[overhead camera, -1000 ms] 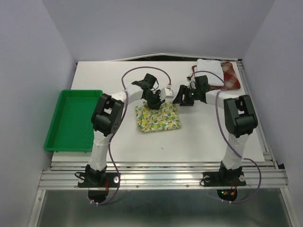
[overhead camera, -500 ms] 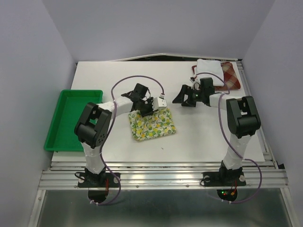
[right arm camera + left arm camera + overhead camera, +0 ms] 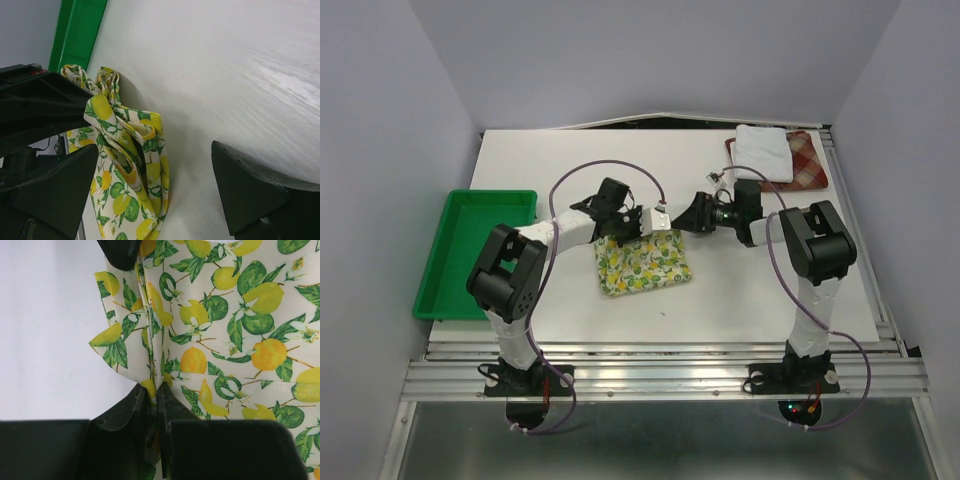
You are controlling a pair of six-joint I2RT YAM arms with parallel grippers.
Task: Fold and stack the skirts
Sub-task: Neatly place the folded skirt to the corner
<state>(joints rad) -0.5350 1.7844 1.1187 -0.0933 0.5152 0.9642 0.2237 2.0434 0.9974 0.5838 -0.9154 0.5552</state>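
Top external shows the white table [image 3: 770, 290] under both arms. The green tray [image 3: 470, 200] sits at its edge, well out to the left of the left gripper [image 3: 640, 226]. The fruit-print skirt [image 3: 642, 262] lies folded just on the near side of both grippers, with its far edge drawn up to them. Beyond the right gripper [image 3: 690, 214], off to its right and well apart, the plain white skirt [image 3: 763, 150] rests folded on top of the plaid skirt [image 3: 812, 162].

In the left wrist view the left gripper is pinched narrow on a pleat at the fruit-print skirt's edge, the cloth caught between its two dark fingers [image 3: 127, 407]. In the right wrist view the right gripper is spread wide. The bunched, lifted edge of that skirt stands between its fingers, nearer the one on the picture's left. I cannot tell whether the cloth touches either one.
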